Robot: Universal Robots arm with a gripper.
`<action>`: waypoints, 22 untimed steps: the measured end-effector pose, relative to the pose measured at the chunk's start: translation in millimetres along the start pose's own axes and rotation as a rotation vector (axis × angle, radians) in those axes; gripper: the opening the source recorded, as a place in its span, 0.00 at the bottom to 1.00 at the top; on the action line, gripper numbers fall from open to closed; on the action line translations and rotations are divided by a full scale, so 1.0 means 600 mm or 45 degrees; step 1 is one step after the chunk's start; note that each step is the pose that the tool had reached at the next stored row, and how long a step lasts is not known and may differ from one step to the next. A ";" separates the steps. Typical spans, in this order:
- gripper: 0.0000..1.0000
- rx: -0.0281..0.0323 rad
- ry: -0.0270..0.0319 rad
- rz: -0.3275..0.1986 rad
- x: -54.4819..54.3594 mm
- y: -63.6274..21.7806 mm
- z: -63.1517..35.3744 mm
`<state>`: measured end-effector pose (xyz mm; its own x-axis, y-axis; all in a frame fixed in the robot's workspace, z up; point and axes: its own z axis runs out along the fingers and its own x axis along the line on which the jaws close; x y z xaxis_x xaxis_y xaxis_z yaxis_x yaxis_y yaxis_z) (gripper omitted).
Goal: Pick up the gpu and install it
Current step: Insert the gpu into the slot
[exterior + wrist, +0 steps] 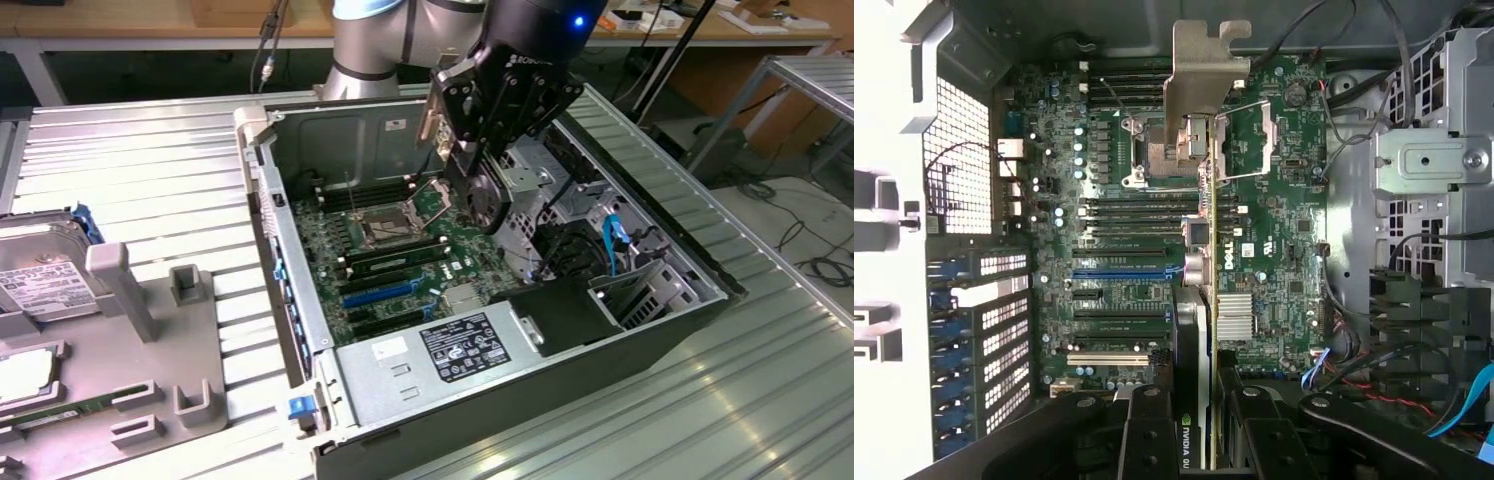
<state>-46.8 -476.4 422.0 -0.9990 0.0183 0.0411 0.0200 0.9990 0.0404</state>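
**Pincer clamped on the gpu over the open case**

Black pincer [1199, 440] fingers [1144, 435] sit closest to the wrist camera, closed on either side of the gpu [1202, 300], which they hold on edge. The card's silver bracket [1204, 70] is at its far end from the pincer, over the processor socket [1154, 150]. Below the card lies the green motherboard [1274, 200]. The card's long edge runs across the line of the blue expansion slot [1119, 272] and its neighbours, and sits in none of them.

In the exterior view the arm reaches down into the computer case [654, 320], which lies on its side with the panel off, and the gpu hangs inside it above the far part of the board. A power supply [454, 345] with a black label fills the case's near end. On the tabletop [147, 170], at the exterior view's left and well apart from the case, a grey holder [200, 340] stands beside a silver hard drive [40, 280]
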 end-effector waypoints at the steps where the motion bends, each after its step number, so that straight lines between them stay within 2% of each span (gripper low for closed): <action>1: 0.27 0.0000 0.0000 -0.001 0.000 0.000 0.000; 6: 0.27 0.0008 0.0008 -0.019 0.000 0.000 0.000; 22: 0.27 0.0058 0.0057 -0.141 0.000 0.000 0.000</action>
<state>-46.8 -476.4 422.0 -0.9948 -0.0927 0.0411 -0.0910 0.9950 0.0404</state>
